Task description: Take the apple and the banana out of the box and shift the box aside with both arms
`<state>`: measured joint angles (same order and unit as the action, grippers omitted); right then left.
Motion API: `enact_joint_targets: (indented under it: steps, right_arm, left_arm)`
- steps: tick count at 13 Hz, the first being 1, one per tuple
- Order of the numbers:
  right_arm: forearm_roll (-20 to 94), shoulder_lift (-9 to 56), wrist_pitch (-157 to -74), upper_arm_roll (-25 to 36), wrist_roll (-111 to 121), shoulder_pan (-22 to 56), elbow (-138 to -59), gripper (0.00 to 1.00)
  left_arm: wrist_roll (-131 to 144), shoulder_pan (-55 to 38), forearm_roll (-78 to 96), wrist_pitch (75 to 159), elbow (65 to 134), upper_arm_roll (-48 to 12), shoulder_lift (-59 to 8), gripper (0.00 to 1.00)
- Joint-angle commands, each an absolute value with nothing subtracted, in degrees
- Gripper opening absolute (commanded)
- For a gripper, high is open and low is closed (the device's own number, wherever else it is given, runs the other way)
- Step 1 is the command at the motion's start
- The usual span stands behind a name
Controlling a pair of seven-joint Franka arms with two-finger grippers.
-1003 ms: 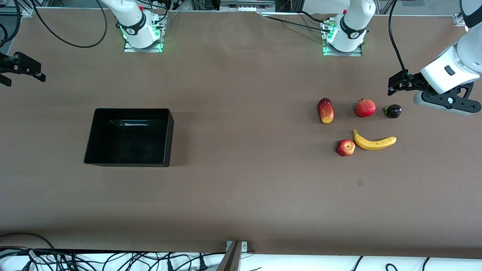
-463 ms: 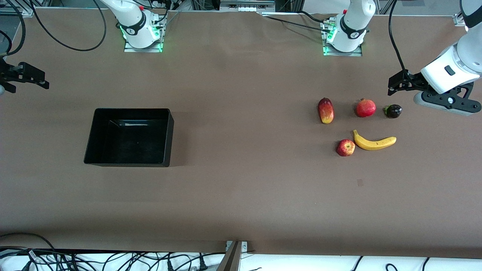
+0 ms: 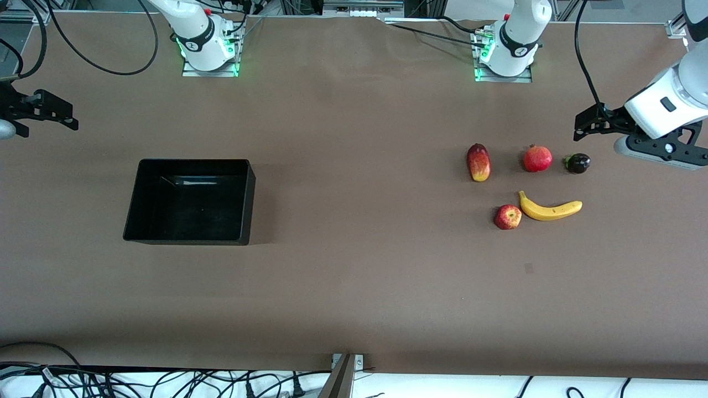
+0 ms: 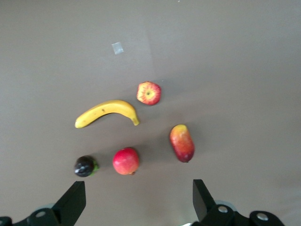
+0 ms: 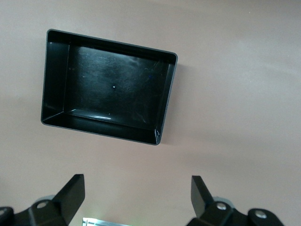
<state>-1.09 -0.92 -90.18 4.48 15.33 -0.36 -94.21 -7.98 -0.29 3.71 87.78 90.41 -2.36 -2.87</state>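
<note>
The small red apple [image 3: 508, 216] and the yellow banana [image 3: 550, 209] lie side by side on the brown table, toward the left arm's end. Both show in the left wrist view, the apple [image 4: 149, 92] and the banana [image 4: 107, 112]. The black box [image 3: 191, 204] stands empty toward the right arm's end and shows in the right wrist view [image 5: 168, 96]. My left gripper [image 3: 587, 122] is open and empty, in the air beside the fruit group; its own view [image 4: 138, 202] shows it too. My right gripper [image 3: 61, 113] is open and empty, over the table's end past the box; its own view [image 5: 138, 197] shows it too.
An oblong red-yellow mango-like fruit [image 3: 478, 162], a round red pomegranate [image 3: 537, 158] and a small dark fruit [image 3: 578, 163] lie in a row, farther from the front camera than the apple and banana. Both arm bases stand along the table's edge.
My right gripper has moved a little inward over the table toward the box. My left gripper has barely moved. The fruits and box have not moved.
</note>
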Motion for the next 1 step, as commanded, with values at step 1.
enact_joint_targets:
  steps: [1]
  right_arm:
    - [-1.67,-2.20,-89.74,3.96,14.50,-0.44,-94.75,1.00]
  left_arm:
    - [-7.73,1.93,7.38,87.45,89.38,-2.20,-3.34,1.00]
